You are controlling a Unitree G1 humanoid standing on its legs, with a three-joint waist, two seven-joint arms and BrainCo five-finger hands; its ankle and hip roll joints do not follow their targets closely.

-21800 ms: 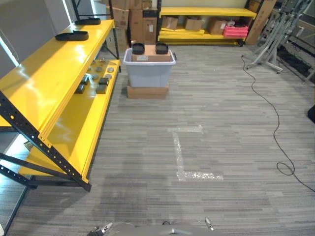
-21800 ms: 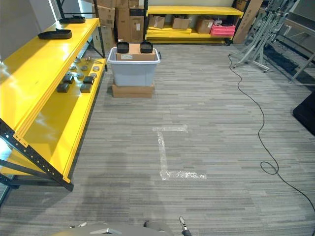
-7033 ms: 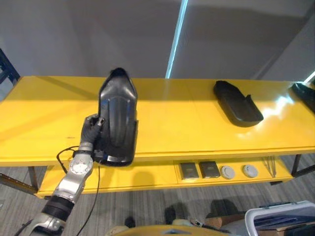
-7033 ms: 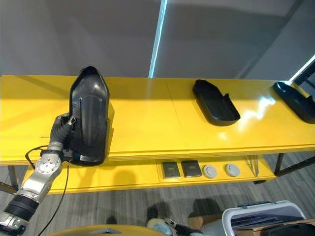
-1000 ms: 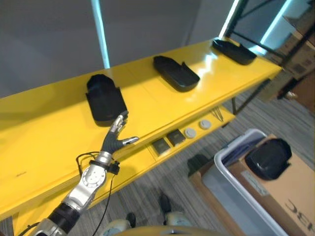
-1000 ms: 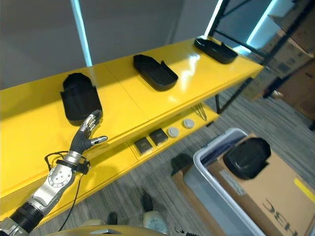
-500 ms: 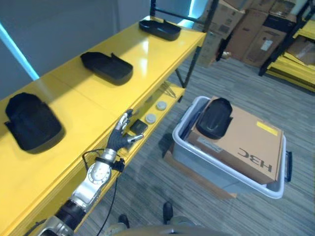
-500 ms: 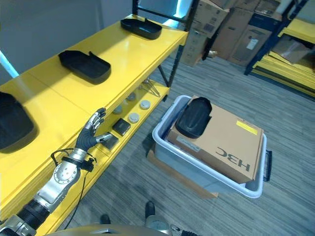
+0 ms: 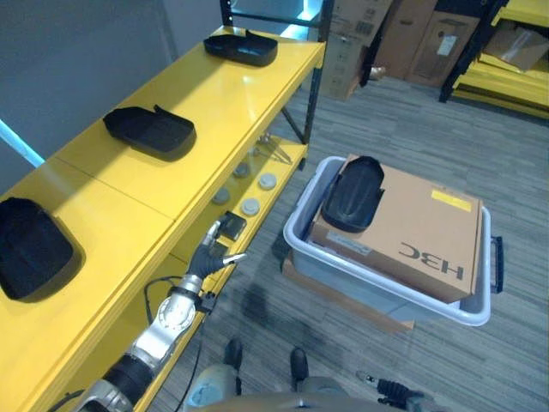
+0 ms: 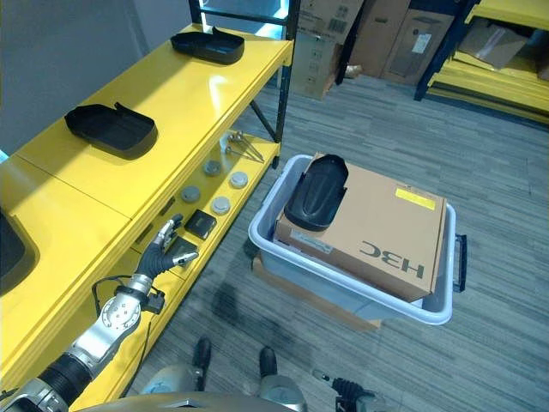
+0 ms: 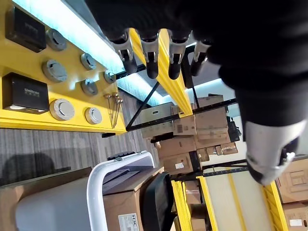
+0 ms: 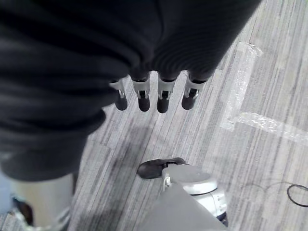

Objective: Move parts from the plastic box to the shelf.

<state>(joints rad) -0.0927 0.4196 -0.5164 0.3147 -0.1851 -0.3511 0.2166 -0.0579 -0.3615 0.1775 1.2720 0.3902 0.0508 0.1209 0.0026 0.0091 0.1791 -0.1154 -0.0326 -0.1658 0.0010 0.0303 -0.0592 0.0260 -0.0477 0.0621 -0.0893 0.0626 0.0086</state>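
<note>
Three parts lie spaced along the shelf's (image 9: 214, 103) top board: one (image 9: 30, 249) near, one (image 9: 150, 130) midway, one (image 9: 240, 49) at the far end. Right of the shelf stands the plastic box (image 9: 390, 292), a carton (image 9: 412, 227) in it, another part (image 9: 352, 193) on the carton's left edge.

Silver-grey jointed left arm, left hand (image 9: 210, 256) with dark ribbed cover, dark-tipped silver fingers

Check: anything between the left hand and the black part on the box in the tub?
Nothing visible. The left hand hangs open beside the shelf's lower tier; open carpet lies between it and the black part on the cardboard box.
</note>
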